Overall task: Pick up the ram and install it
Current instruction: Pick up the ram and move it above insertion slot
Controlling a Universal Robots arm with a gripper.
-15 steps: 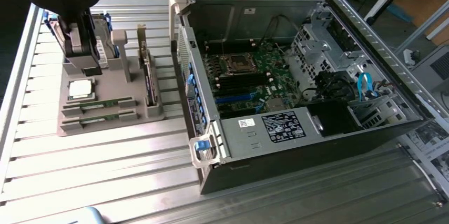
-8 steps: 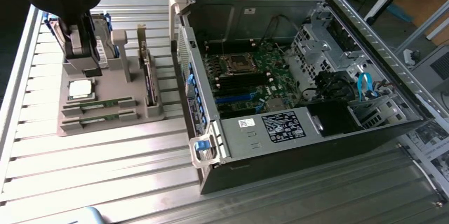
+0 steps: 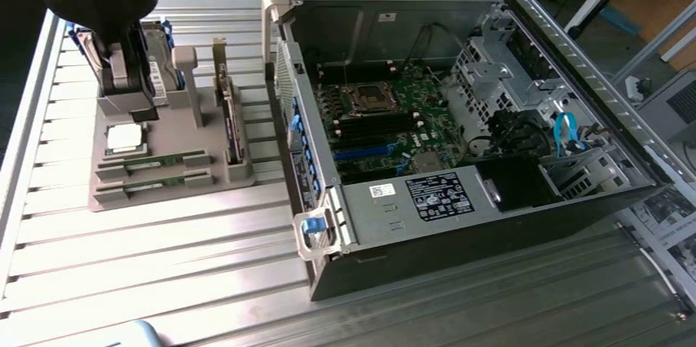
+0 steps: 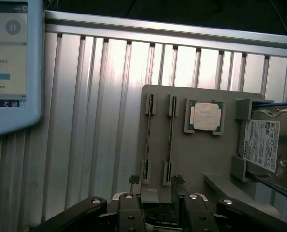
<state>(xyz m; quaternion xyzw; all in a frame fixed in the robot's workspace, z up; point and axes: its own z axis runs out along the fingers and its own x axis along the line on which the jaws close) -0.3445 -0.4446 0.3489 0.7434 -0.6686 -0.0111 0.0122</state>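
In the grey holder on the slatted table, the ram stands on edge in its slot, a thin dark line from the wrist view. A second stick stands parallel in the slot just beside it. Neither has been lifted.

The gripper hangs near the sticks' closer ends, its fingers part open with nothing between them. The sticks lie beyond the fingertips, not touching them, and both lines seem to run out from the gap rather than one alone, so I cannot tell which stick you are aimed at.

By my reading you are on the approach. The pick should go well only if you centre the gap on one stick, with one finger going down the lane between the two and the other outside. Keep the fingers square to the board's flat faces, take it near mid-length, and come down straight. A slanted entry would likely nudge the neighbour.

The square CPU sits in its recess near the second stick, with the hard drive past that. A pale-framed screen is well apart, on the far side of the sticks from the CPU. In the exterior view, the open computer case lies to the exterior view's right of the holder, its motherboard exposed.
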